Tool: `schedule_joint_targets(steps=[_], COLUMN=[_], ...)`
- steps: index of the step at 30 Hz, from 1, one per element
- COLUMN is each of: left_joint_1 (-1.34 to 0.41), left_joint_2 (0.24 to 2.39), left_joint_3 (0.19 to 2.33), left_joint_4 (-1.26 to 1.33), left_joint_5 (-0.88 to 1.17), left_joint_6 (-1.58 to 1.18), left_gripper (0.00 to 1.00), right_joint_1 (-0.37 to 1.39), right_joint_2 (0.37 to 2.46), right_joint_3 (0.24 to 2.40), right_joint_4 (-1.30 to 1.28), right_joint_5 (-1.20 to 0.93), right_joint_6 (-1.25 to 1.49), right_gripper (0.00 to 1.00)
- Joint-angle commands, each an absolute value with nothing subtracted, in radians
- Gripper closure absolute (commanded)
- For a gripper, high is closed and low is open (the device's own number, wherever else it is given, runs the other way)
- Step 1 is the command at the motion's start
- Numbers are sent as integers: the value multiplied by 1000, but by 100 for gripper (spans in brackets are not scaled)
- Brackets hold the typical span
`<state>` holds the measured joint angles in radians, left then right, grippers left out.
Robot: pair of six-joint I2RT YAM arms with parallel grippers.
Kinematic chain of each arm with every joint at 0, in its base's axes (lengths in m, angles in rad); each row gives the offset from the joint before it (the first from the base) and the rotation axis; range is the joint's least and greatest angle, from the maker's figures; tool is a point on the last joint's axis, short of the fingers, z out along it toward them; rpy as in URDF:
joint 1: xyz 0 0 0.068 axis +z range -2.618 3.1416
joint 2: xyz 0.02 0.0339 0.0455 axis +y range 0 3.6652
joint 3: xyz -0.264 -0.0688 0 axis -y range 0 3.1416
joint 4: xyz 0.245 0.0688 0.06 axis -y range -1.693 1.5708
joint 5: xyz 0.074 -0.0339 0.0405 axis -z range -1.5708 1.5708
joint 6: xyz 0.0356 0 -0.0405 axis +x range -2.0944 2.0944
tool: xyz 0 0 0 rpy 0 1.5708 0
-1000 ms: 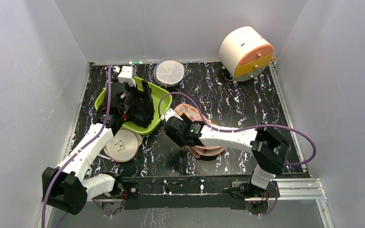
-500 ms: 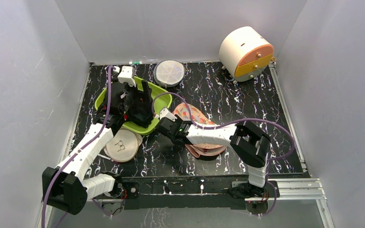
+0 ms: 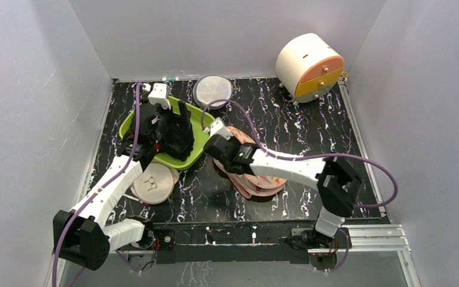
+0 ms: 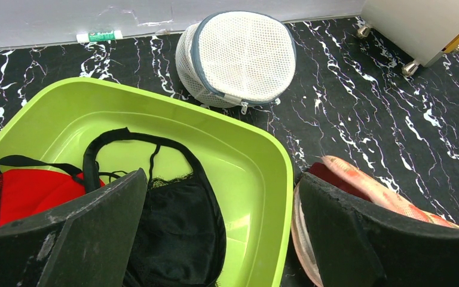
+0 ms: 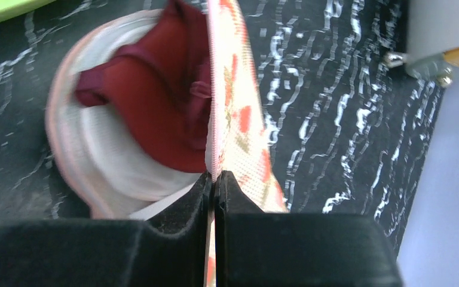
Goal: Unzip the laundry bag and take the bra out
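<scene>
Right gripper point(image 5: 214, 177) is squeezed shut on the edge of the top flap of the laundry bag point(image 5: 242, 119). The bag lies open on the black table point(image 3: 311, 119), just beside the green tub point(image 4: 245, 149). The bra point(image 5: 155, 113) sits inside the bag. Left gripper point(image 4: 221, 179) is wide open above the tub and holds nothing.

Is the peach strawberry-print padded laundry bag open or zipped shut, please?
Open: the laundry bag has its flap raised, showing the dark maroon bra inside.
</scene>
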<state>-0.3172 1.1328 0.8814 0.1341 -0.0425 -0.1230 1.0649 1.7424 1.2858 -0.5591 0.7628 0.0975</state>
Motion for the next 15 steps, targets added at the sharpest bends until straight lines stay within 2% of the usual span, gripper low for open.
schedule_joint_targets(steps=[1, 8, 13, 15], left_joint_1=[-314, -315, -315, -315], left_joint_2=[1102, 1106, 1109, 1111], left_joint_3=[874, 873, 873, 874], left_joint_4=[162, 161, 163, 161], left_joint_5=[-31, -26, -16, -9], left_joint_6=[-118, -120, -125, -127], left_gripper=[2, 2, 2, 2], right_joint_1=[941, 809, 715, 662], right_joint_2=[1632, 1634, 1662, 1680], right_joint_3=[1264, 1319, 1321, 1299], right_joint_4=[-528, -504, -475, -427], right_joint_5=[775, 739, 754, 789], right_joint_6=[95, 16, 33, 47], right_gripper=[100, 100, 94, 88])
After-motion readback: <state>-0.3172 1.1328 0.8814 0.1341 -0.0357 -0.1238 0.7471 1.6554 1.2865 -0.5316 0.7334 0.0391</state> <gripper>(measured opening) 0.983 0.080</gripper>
